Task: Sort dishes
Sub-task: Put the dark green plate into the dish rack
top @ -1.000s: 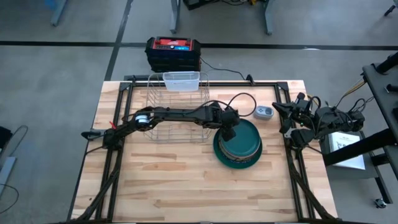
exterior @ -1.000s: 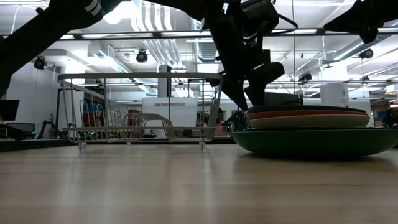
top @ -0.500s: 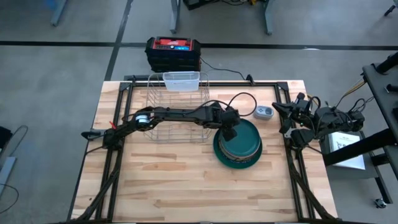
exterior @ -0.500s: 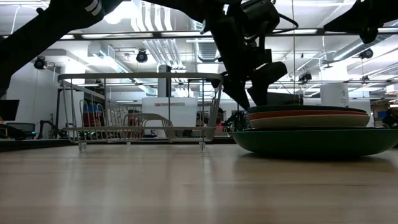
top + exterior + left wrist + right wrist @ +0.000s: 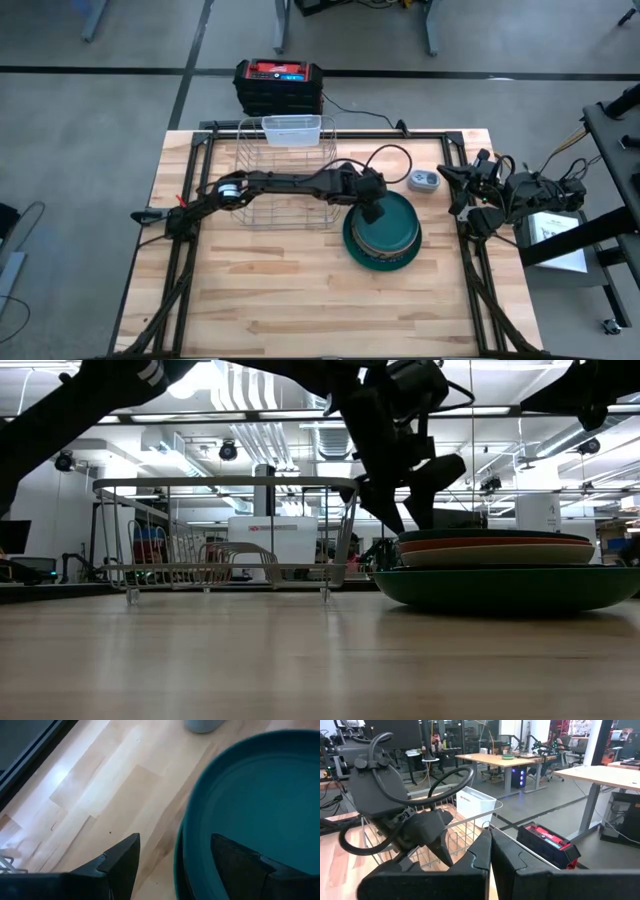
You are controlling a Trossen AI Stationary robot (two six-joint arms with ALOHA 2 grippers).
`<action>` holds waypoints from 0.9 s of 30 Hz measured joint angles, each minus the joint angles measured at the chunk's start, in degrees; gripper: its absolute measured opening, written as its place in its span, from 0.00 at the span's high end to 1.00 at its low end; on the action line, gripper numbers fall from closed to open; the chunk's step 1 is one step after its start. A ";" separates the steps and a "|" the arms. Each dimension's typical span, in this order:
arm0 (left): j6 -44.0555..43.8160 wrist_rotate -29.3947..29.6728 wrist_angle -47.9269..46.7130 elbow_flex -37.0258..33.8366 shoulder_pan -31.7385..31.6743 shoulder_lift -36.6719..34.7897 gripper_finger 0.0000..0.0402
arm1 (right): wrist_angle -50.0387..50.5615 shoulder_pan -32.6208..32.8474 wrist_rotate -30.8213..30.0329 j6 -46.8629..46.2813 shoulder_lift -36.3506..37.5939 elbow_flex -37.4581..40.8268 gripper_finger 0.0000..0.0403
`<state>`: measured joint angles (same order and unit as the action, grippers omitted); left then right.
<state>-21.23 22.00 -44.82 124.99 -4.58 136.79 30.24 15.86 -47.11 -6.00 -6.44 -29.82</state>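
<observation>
Stack of round dishes (image 5: 382,236), dark teal-green plate on top, orange and white ones under it, wide dark green plate at the base, sits on the wooden surface (image 5: 280,290) right of centre, just beside the silver wire rack (image 5: 284,172). My left pincer (image 5: 400,510) hangs over the stack's rack-side rim, released, fingers straddling the top plate's edge: one finger (image 5: 239,860) over the plate, the other outside it. Plate lies flat, so I judge the grab is an edge pinch from the rack side. Left arm is much nearer. My right pincer (image 5: 462,192) waits clenched at the surface's right edge, holding nothing.
</observation>
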 joint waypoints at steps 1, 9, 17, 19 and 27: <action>-0.33 0.01 -0.02 0.00 -0.06 0.00 0.42 | 0.00 0.00 0.00 0.00 0.00 0.00 1.00; -0.34 0.15 -0.04 0.00 -0.17 0.00 0.42 | 0.00 0.00 0.02 -0.04 0.00 0.04 1.00; -3.11 1.57 -0.04 -0.01 -0.31 0.00 0.42 | -0.02 0.00 0.07 -0.04 0.02 0.04 1.00; -3.13 2.78 -0.04 -0.02 -0.31 0.00 0.42 | 0.00 -0.02 0.07 -0.04 0.00 0.04 1.00; -1.73 3.45 -0.04 -0.02 -0.19 0.00 0.40 | -0.02 0.00 0.09 -0.32 0.00 0.04 1.00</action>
<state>-22.96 25.45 -44.86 124.97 -4.77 136.79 30.22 15.86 -47.03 -6.32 -6.44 -29.78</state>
